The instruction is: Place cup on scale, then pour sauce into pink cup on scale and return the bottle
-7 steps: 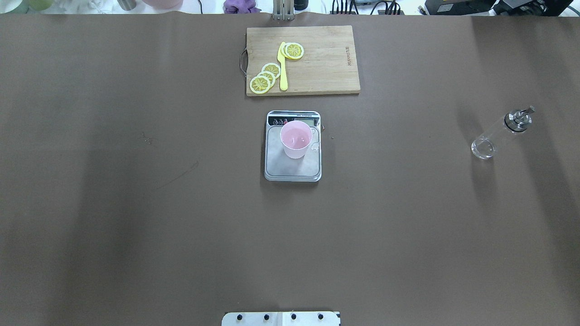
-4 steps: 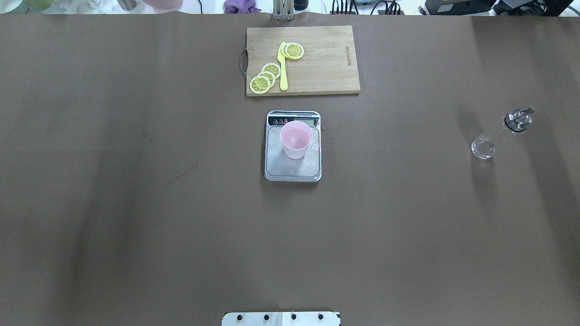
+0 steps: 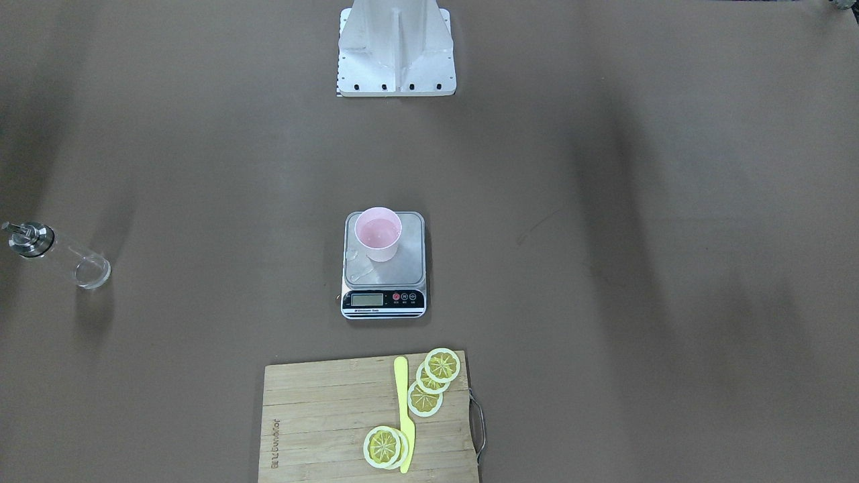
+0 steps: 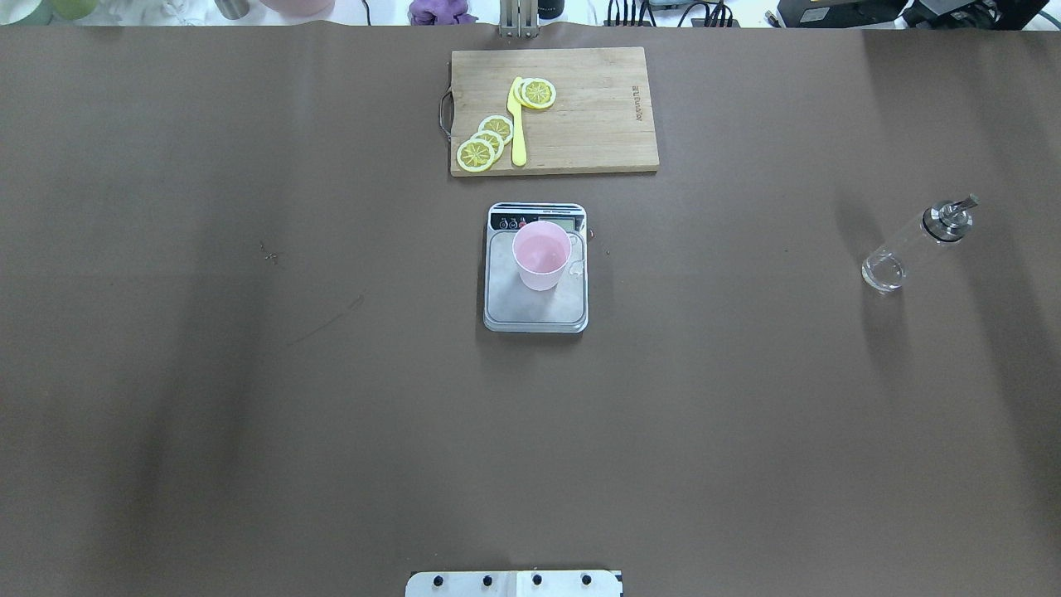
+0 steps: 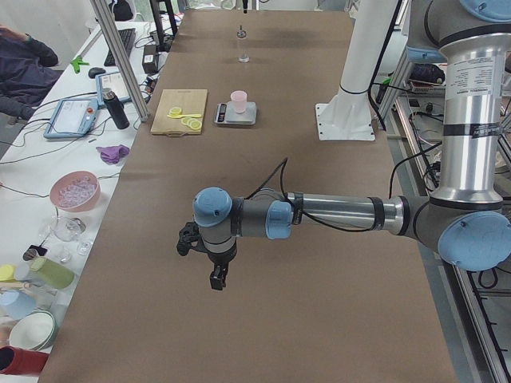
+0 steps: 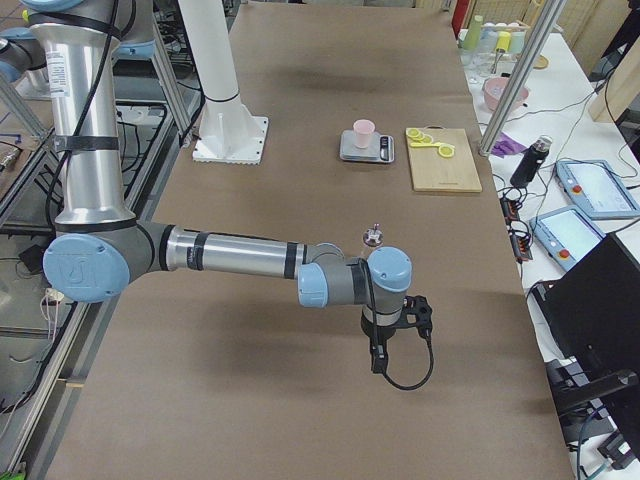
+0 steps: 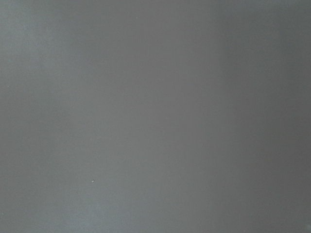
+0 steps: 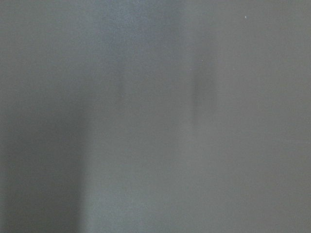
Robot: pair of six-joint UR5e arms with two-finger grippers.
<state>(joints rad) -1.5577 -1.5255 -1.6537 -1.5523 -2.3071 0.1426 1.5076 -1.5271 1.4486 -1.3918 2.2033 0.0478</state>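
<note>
Tabletop [image 4: 249,431]: cup [image 4: 541,254] on scale [image 4: 535,313], bottle [image 4: 910,243] near right edge.
Slick fragile glass, likely grip mid-body; left gripper [image 5: 217,281], right gripper [image 6: 378,360]: state unreadable.

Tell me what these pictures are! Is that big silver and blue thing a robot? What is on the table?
Yes, it's a robot with two arms. Each ends in a pincer for grabbing: the left pincer and the right pincer hang over the brown table, holding nothing. Two pictures look down from above, one from behind the robot, one from across the table. Two look from the table's ends. The two grey ones come from wrist cameras and show only blurry table. On the table: a pink cup standing on a little scale, a glass bottle off to one side, and a wooden board with lemon slices and a yellow knife.
</note>
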